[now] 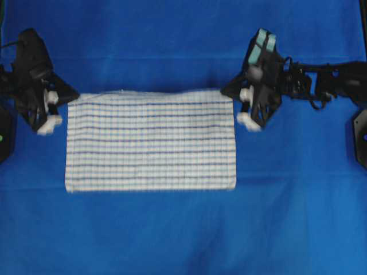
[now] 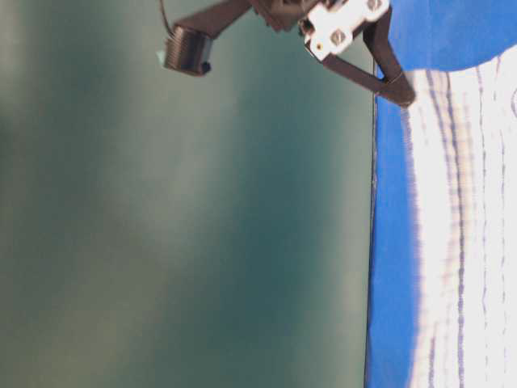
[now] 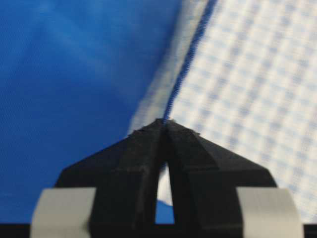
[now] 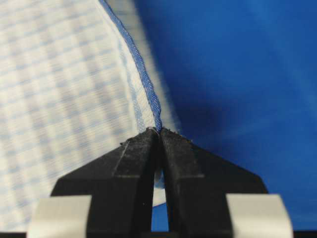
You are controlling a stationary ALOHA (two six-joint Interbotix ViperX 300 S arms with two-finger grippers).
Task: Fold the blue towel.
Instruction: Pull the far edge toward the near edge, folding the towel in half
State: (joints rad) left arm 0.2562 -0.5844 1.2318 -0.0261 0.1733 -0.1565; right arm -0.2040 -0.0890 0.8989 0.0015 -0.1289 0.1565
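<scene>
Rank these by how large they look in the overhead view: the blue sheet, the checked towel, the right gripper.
1. blue sheet, filling nearly the whole view.
2. blue towel, covering the middle.
3. right gripper, smallest, pinching the towel's corner.

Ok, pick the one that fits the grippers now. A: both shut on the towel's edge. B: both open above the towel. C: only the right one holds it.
A: both wrist views show the left gripper and right gripper pinched shut on the blue towel hem.
</scene>
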